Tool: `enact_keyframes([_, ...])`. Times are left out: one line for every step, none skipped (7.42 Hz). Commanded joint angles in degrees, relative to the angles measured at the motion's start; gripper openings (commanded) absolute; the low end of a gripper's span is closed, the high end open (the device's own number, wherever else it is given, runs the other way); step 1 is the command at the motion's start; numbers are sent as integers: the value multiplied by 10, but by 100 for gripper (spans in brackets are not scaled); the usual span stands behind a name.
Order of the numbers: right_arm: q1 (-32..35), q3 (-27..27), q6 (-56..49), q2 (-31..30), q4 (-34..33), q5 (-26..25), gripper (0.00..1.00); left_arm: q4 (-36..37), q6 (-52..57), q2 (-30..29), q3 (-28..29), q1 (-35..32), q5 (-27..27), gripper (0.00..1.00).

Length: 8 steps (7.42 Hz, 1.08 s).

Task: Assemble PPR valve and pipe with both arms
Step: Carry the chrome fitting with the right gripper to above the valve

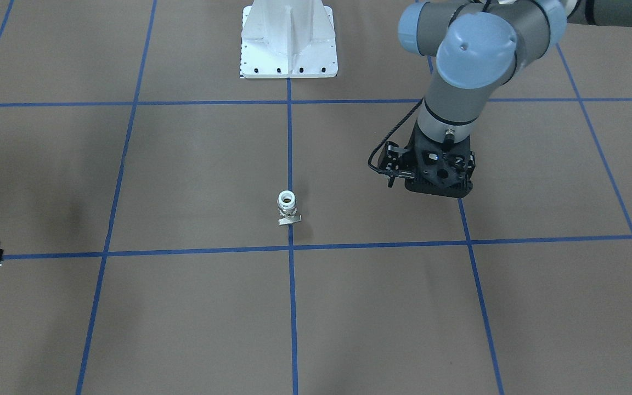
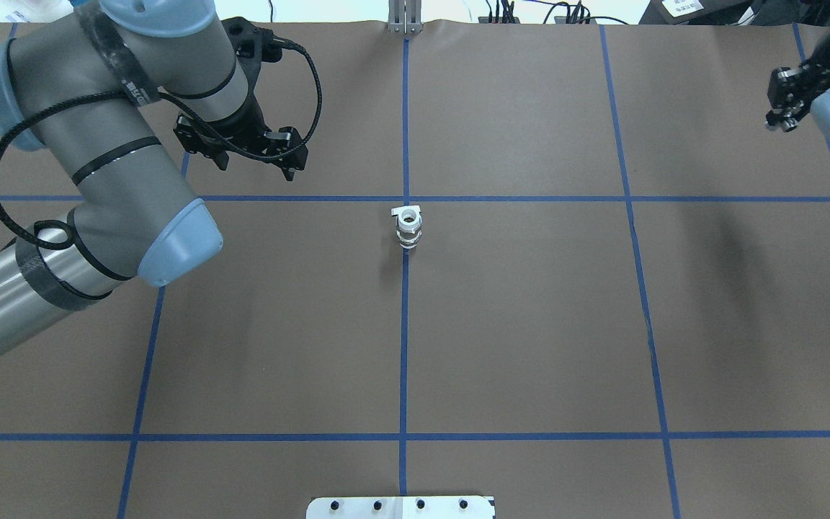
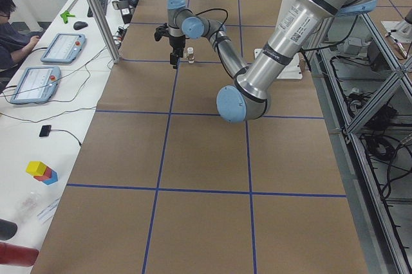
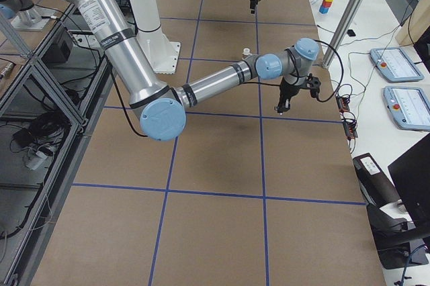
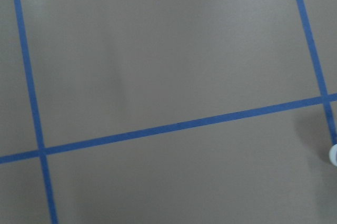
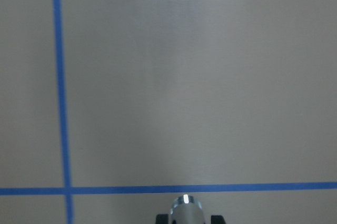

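Valve (image 2: 408, 227), one, white ring collar over metallic body, stands on matte brown surface (image 2: 530, 324); right hand (image 6: 187, 217) clamps one shiny round pipe (image 6: 185, 208); left hand (image 2: 256, 167) spread apart.

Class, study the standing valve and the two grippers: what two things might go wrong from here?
The PPR valve stands upright and unheld, so the left gripper might tip it when grasping. The pipe is small in the right gripper and far from the valve; slight misalignment might jam the joining.
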Motion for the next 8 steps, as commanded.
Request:
enact_keyframes([-76, 47, 203, 66, -4, -4, 0, -29, 69, 56, 1, -45, -1, 100])
enact_keyframes([-99, 53, 251, 94, -4, -11, 0, -30, 104, 75, 2, -61, -2, 100])
enact_keyframes([-126, 56, 308, 121, -5, -30, 0, -31, 112, 89, 2, -65, -2, 100])
enact_keyframes([-165, 56, 366, 155, -6, -66, 0, -31, 124, 97, 2, -69, -3, 100])
enact_keyframes([-189, 56, 391, 175, -7, -87, 0, -33, 126, 100, 2, -75, -20, 100])
enact_keyframes([-212, 55, 394, 187, -9, -104, 0, -36, 129, 100, 2, -75, -30, 100])
enact_keyframes([-240, 47, 394, 201, -11, -128, 0, -36, 129, 100, 4, -75, -30, 100])
enact_keyframes([-256, 32, 394, 216, -21, -144, 0, -36, 130, 100, 11, -75, -30, 100])
